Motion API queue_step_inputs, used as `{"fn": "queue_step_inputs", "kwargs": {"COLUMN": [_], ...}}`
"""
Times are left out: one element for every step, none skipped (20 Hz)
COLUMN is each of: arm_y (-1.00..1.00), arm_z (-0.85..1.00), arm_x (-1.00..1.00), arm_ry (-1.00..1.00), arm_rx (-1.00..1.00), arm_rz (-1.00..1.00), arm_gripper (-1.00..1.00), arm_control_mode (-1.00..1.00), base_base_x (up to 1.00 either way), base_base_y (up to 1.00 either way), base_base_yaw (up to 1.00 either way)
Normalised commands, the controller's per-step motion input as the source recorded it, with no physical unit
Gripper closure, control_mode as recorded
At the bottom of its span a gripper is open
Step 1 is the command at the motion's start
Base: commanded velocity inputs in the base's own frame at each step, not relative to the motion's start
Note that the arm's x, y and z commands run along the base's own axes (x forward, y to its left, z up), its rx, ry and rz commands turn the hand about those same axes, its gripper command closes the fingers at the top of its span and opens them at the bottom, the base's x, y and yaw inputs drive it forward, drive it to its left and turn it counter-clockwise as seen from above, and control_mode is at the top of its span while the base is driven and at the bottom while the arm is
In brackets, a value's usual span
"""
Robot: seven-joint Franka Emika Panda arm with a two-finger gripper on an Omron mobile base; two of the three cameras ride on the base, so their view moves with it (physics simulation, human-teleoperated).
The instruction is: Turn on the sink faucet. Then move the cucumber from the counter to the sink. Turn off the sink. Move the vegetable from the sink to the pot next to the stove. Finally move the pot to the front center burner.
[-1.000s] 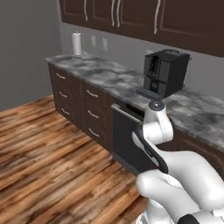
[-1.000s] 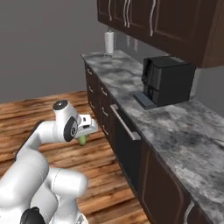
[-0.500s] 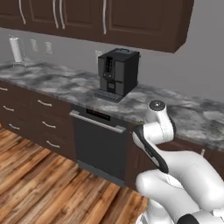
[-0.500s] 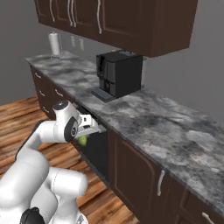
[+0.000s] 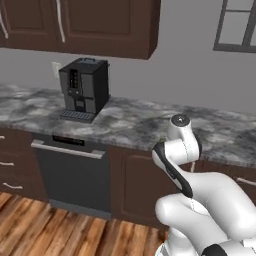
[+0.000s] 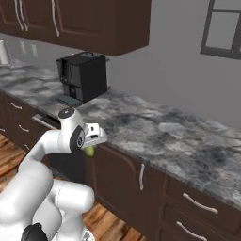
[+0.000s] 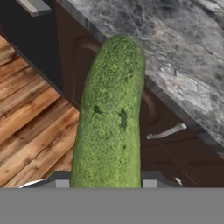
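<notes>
Midway through the job, the gripper [image 6: 92, 143] is carrying the cucumber [image 7: 111, 118], its fingers pinching the lower end while the long green body is sticking straight out ahead of the hand. A small green tip is peeking out just below the gripper in the right base view, held in front of the dark cabinet doors [image 6: 123, 181] and below the edge of the grey stone counter [image 6: 160, 136]. Off to the gripper's left, a black coffee machine [image 5: 84, 89] is standing on that counter above a dishwasher [image 5: 74, 172]. No sink, faucet, pot or stove is appearing in these pictures, so whether the water is running cannot be told. Judging from the vegetable in hand away from any basin, the robot is travelling between stations, either toward the sink or on toward the pot. Placing the cucumber in the pot and shifting that pot onto the front center burner are certainly remaining.
</notes>
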Motion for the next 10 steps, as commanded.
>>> {"fn": "queue_step_inputs", "kwargs": {"arm_y": [0.00,0.00,0.00,0.00,0.00,0.00,0.00,0.00,0.00,0.00], "arm_z": [0.00,0.00,0.00,0.00,0.00,0.00,0.00,0.00,0.00,0.00], "arm_x": [0.00,0.00,0.00,0.00,0.00,0.00,0.00,0.00,0.00,0.00], "arm_ry": [0.00,0.00,0.00,0.00,0.00,0.00,0.00,0.00,0.00,0.00], "arm_rx": [0.00,0.00,0.00,0.00,0.00,0.00,0.00,0.00,0.00,0.00], "arm_rz": [0.00,0.00,0.00,0.00,0.00,0.00,0.00,0.00,0.00,0.00], "arm_gripper": [1.00,1.00,1.00,1.00,1.00,1.00,1.00,1.00,1.00,1.00], "arm_control_mode": [1.00,1.00,1.00,1.00,1.00,1.00,1.00,1.00,1.00,1.00], "base_base_x": [0.00,0.01,0.05,0.07,0.09,0.11,0.13,0.14,0.16,0.20], "base_base_y": [-0.49,-0.47,-0.48,-0.50,-0.57,-0.56,-0.55,-0.54,-0.56,-0.56], "base_base_yaw": [-0.43,-0.42,-0.40,-0.39,-0.37,-0.36,-0.35,-0.34,-0.33,-0.31]}}
